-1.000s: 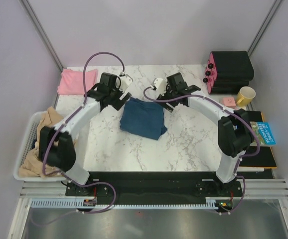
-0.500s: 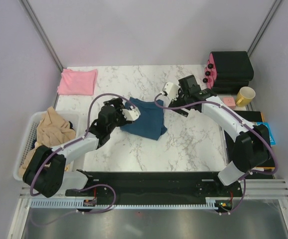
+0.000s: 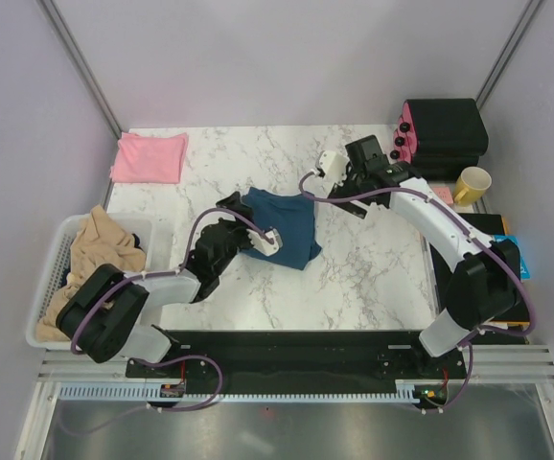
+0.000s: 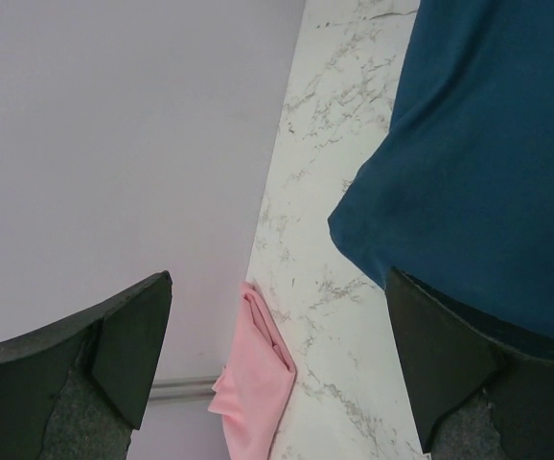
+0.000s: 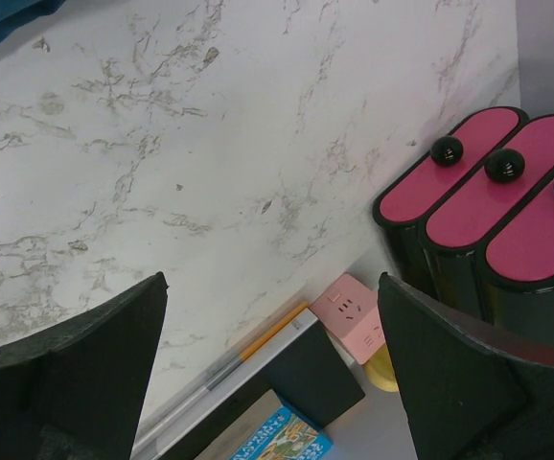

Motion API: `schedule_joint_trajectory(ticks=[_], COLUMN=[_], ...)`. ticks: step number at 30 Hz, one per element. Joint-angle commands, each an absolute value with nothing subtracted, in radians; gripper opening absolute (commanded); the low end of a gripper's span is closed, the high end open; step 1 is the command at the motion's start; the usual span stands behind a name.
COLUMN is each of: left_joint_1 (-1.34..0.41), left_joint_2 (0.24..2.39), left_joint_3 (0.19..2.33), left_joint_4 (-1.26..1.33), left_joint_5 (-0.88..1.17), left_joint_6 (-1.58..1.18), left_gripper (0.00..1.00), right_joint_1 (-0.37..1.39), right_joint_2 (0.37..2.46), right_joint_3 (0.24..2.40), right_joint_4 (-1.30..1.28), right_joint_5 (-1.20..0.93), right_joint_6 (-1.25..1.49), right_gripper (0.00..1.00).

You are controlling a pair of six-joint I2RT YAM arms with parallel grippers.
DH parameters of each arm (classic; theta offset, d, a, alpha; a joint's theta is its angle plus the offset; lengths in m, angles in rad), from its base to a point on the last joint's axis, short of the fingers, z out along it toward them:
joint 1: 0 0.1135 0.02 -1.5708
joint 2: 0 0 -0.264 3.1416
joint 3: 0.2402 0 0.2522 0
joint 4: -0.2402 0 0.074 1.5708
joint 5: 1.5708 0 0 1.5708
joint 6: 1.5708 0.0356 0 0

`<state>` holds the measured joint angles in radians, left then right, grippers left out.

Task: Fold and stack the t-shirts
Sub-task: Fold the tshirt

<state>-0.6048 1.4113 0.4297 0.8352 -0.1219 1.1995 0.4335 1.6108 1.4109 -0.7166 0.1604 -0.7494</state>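
The dark teal-blue t-shirt (image 3: 282, 226) lies folded in the middle of the table; it also shows in the left wrist view (image 4: 488, 144). The pale pink t-shirt (image 3: 150, 156) lies folded at the far left corner, and shows between my left fingers in the left wrist view (image 4: 258, 383). My left gripper (image 3: 229, 205) is open and empty, just left of the teal shirt, with its right finger (image 4: 450, 374) close by the shirt's edge. My right gripper (image 3: 388, 172) is open and empty, to the right of the teal shirt, over bare table (image 5: 210, 172).
A white basket (image 3: 55, 251) holding beige cloth (image 3: 100, 244) stands at the left edge. At the back right are a black case with pink-topped bottles (image 3: 445, 134), a yellow mug (image 3: 472, 182), a pink power strip (image 5: 349, 311) and a blue printed book (image 3: 509, 257).
My left arm moved a little right and toward the near side, along the teal shirt's left edge. My right gripper moved right, away from the shirt. Both grippers are clear of the cloth.
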Motion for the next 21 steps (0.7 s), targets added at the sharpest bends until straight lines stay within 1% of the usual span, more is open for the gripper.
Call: schedule_joint_trajectory(ticks=[1, 5, 6, 7, 10, 14, 16, 18, 21], left_joint_1=[-0.624, -0.624, -0.624, -0.624, -0.624, -0.624, -0.624, -0.624, -0.624], left_joint_2=[1.408, 1.528, 1.564, 1.659, 1.831, 1.965, 1.973, 1.931, 1.817], left_joint_3=[0.405, 0.37, 0.362, 0.362, 0.373, 0.373, 0.382, 0.406, 0.452], left_joint_4=[0.928, 1.001, 1.079, 1.124, 1.304, 1.454, 1.474, 1.445, 1.313], left_joint_5=[-0.115, -0.12, -0.13, -0.141, -0.195, -0.209, -0.218, -0.238, -0.261], left_joint_6=[1.246, 1.267, 1.285, 1.298, 1.353, 1.399, 1.404, 1.385, 1.335], left_gripper=[1.0, 1.0, 1.0, 1.0, 1.0, 1.0, 1.0, 1.0, 1.0], right_joint_1=[0.43, 0.429, 0.43, 0.43, 0.43, 0.43, 0.428, 0.431, 0.436], right_joint_2=[1.647, 1.67, 1.675, 1.687, 1.704, 1.71, 1.706, 1.698, 1.686], right_joint_3=[1.488, 1.528, 1.538, 1.561, 1.598, 1.623, 1.626, 1.628, 1.621], right_joint_4=[-0.733, -0.738, -0.739, -0.742, -0.759, -0.773, -0.776, -0.787, -0.787], right_joint_5=[0.184, 0.172, 0.169, 0.164, 0.155, 0.143, 0.133, 0.111, 0.08], right_joint_6=[-0.752, -0.738, -0.732, -0.729, -0.721, -0.716, -0.707, -0.704, -0.7], right_gripper=[0.98, 0.98, 0.98, 0.98, 0.98, 0.98, 0.98, 0.98, 0.98])
